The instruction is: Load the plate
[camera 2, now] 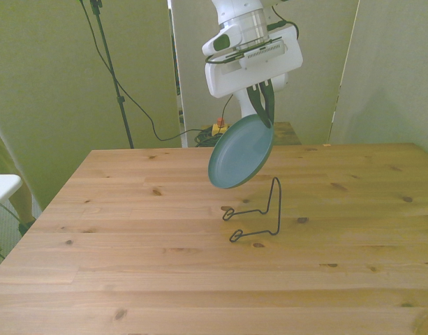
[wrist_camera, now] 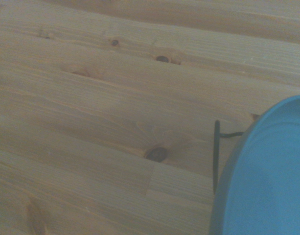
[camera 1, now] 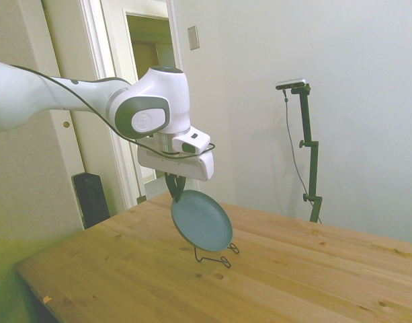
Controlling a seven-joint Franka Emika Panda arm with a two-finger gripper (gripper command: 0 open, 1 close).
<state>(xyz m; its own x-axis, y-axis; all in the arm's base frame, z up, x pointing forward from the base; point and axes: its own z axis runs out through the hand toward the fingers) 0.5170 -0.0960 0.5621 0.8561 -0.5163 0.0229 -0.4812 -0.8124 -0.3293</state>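
Fingers [camera 2: 264, 105] are pinching the plate [camera 2: 240, 153] by its top rim, hanging it near-vertical above the wire stand [camera 2: 259, 213] for slotting in.

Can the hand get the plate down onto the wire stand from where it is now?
Probably yes. The hand grips the plate by its upper rim, tilted in the air above the wire stand, with nothing between them.

The plate [camera 2: 240, 153] is plain teal-blue. The wire stand [camera 2: 255, 215] is black, and the tabletop [camera 2: 116, 251] is light knotted pine. The arm [camera 1: 58, 108] is white with grey joints.
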